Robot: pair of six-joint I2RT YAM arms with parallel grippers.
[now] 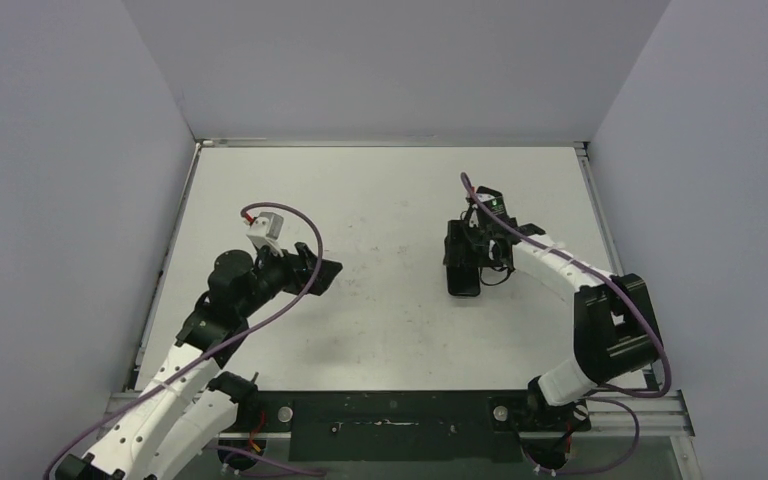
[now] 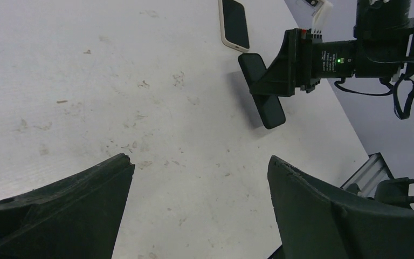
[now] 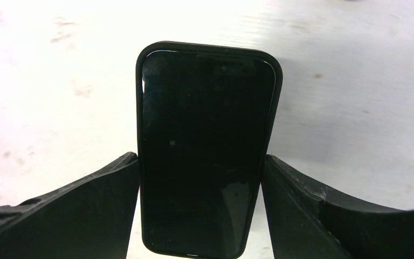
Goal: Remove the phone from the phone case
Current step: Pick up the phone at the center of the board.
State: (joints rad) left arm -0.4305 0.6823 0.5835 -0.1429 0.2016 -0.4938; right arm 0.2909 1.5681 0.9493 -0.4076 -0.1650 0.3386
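Three plain pale grey walls [image 1: 380,60] close in the back and both sides of a flat white counter [image 1: 380,190], and a metal rail [image 1: 660,412] runs along the counter's near edge where the two arms are bolted. The left hand [image 2: 199,162] is held high over bare counter on the left side, its two dark fingers spread wide with nothing between them. The right hand [image 3: 200,159], right of centre, pinches a dark-screened rectangular phone [image 3: 207,151] by its long sides, one finger against each edge. The phone sits fully inside its black rounded-corner phone case [image 3: 139,108], screen toward the wrist camera; whether its far end touches the counter, I cannot tell. The left wrist view shows a second flat dark-screened phone with a cream rim [image 2: 233,22] lying on the counter just beyond the right hand. Small grey scuffs and specks [image 2: 140,83] dot the white surface.
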